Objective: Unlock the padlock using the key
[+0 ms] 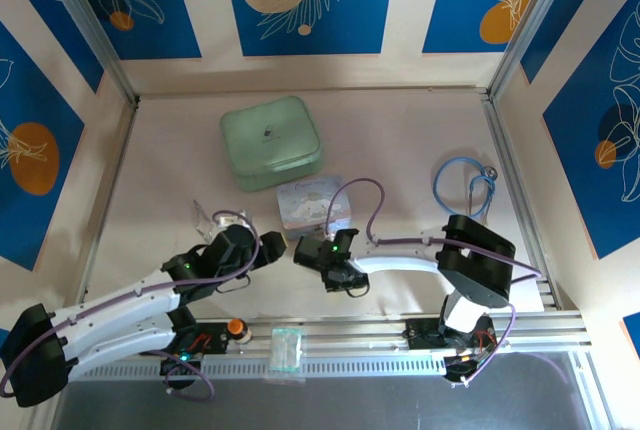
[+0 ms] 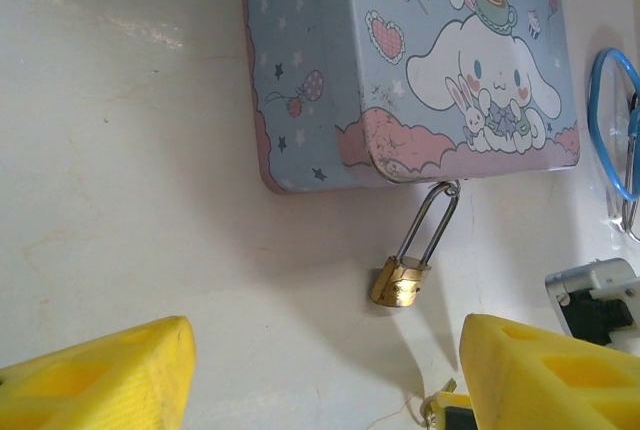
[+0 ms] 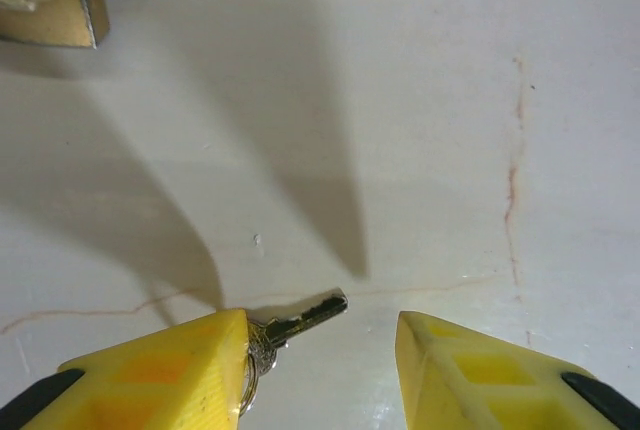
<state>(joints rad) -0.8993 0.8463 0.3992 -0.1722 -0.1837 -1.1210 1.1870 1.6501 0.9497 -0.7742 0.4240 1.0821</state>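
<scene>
The small brass padlock lies on the white table, its thin silver shackle hooked through the latch of the pastel cartoon tin. My left gripper is open wide just short of the padlock, nothing between its yellow fingers. My right gripper is open too. The tiny key lies on the table against the inner side of its left finger, blade pointing into the gap, its ring tucked beside that finger. A corner of the padlock shows at the upper left of the right wrist view. From above, both grippers meet below the tin.
A mint green square box stands behind the tin. A blue looped cable lies at the right, and a clear plastic piece at the left. Patterned walls enclose the table on three sides.
</scene>
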